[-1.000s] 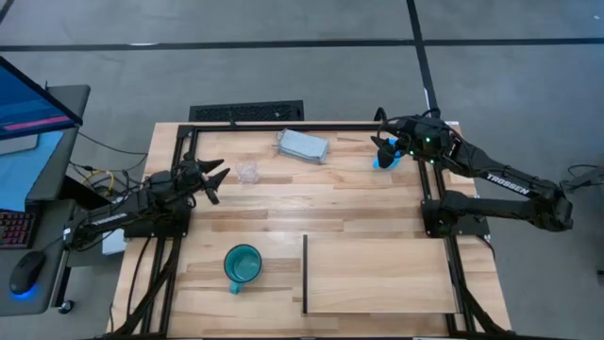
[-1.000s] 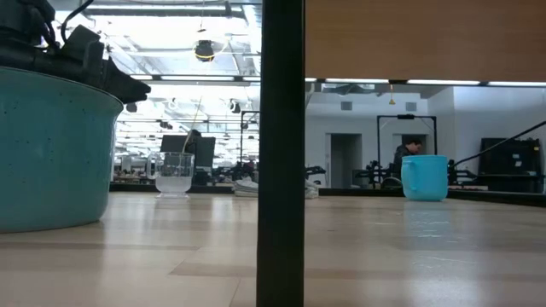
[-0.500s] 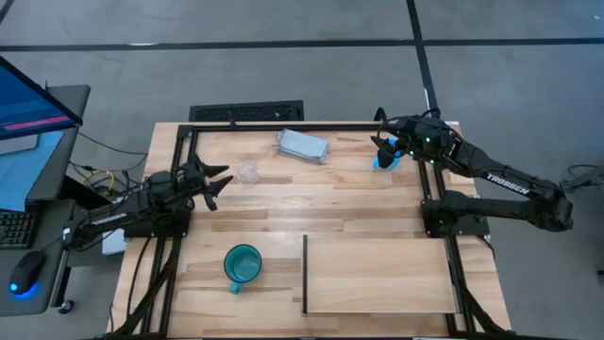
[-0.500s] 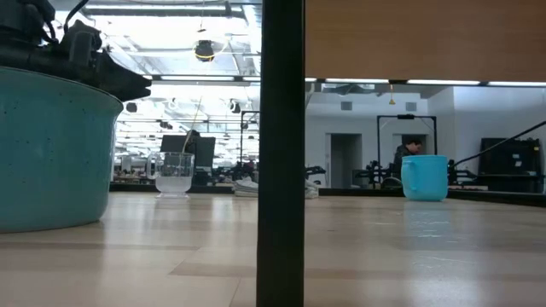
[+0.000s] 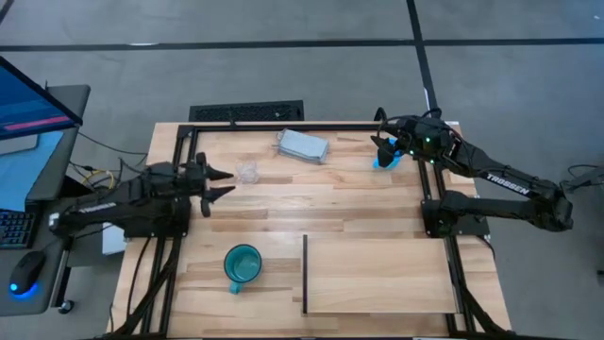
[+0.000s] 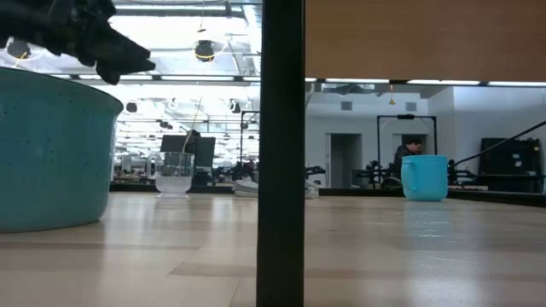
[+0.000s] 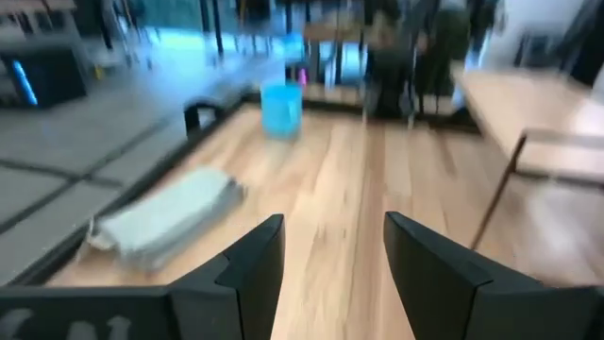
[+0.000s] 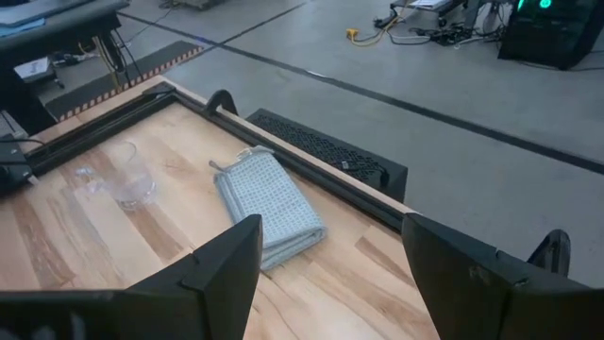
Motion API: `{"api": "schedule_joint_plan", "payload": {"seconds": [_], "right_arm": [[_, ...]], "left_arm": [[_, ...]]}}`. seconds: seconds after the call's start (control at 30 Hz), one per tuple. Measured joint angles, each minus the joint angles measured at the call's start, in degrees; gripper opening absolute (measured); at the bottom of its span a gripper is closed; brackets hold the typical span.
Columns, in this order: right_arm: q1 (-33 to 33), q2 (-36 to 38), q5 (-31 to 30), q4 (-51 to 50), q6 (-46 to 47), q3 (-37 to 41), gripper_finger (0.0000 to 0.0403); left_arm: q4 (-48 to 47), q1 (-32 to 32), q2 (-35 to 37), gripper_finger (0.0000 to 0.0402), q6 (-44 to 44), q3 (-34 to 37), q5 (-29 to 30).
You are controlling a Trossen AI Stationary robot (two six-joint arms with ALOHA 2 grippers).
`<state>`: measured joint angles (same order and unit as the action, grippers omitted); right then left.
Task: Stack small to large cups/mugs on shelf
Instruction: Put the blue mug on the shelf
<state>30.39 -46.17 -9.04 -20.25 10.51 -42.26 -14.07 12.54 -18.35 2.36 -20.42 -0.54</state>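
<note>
teal mug (image 5: 243, 265) beside shelf (image 5: 377, 276) | blue mug (image 5: 383, 159), clear cup (image 5: 247, 172) far edge

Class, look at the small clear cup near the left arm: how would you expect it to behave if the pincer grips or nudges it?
The clear cup looks thin-walled and empty, so probably light and easily pushed across the smooth tabletop. Its glossy sides may slip between the fingers. It stands upright with a handle on its side, so a sideways nudge near the rim could tip it.
</note>
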Motion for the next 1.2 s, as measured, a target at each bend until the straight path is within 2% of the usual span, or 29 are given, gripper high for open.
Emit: {"api": "schedule_joint_plan", "payload": {"seconds": [0.33,0.63,0.83,0.97,1.2], "right_arm": [[0.0,0.0,0.0,0.0,-0.3,0.0,0.0279],[0.0,0.0,0.0,-0.1,-0.4,0.0,0.0279],[0.0,0.0,0.0,-0.3,-0.4,0.0,0.0279],[0.0,0.0,0.0,-0.3,-0.4,0.0,0.0279],[0.0,0.0,0.0,-0.3,-0.5,0.0,0.0279]], "left_arm": [[-18.1,-11.0,-18.5,0.0173,2.4,-16.1,1.3],[-32.1,-21.3,-32.8,0.0173,9.8,-29.2,2.9],[-33.0,-24.7,-41.0,0.0174,18.8,-32.1,2.8],[-32.9,-26.2,-45.5,0.0174,25.2,-32.4,0.2],[-31.6,-30.0,-52.0,0.0174,31.3,-32.5,-3.0]]}}
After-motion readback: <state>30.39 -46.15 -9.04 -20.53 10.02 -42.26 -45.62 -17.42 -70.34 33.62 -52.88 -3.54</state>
